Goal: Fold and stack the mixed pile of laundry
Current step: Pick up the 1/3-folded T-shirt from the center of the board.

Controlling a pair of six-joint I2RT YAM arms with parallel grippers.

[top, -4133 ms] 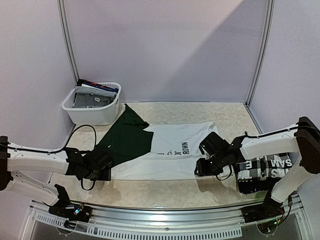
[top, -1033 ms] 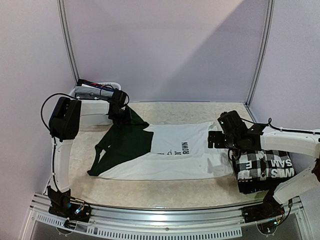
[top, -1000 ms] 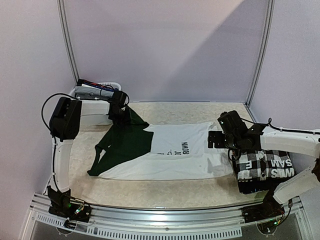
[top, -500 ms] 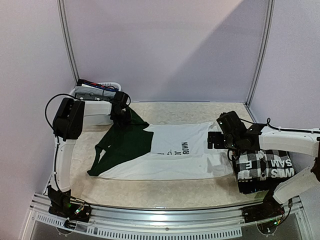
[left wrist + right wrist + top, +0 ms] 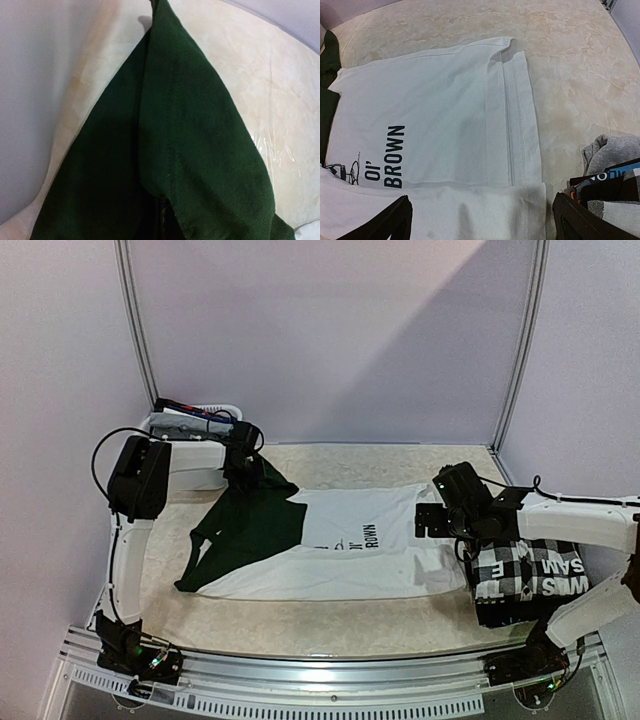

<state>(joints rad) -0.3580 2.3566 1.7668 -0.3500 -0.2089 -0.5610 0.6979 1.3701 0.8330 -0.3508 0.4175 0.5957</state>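
Note:
A white cloth (image 5: 360, 540) printed "BROWN" lies flat mid-table, its dark green part (image 5: 250, 525) on the left. My left gripper (image 5: 247, 468) sits at that green part's far corner. In the left wrist view green fabric (image 5: 200, 140) fills the middle of the frame and gathers into the shut jaws at the bottom. My right gripper (image 5: 438, 522) hovers open over the white cloth's right hem (image 5: 515, 125), and its fingertips (image 5: 402, 210) touch nothing. A folded stack (image 5: 530, 580) sits at the right: checkered shirt and black piece with white letters.
A white basket (image 5: 225, 408) holding more garments stands at the back left, mostly behind my left arm. Metal uprights (image 5: 135, 340) and lilac walls close in the table. A grey garment (image 5: 605, 150) bulges from the stack beside my right finger.
My left gripper has closed on the far corner of the green part, and its arm moved far across the table. The right arm rose and moved aside, and the cloth stayed put.

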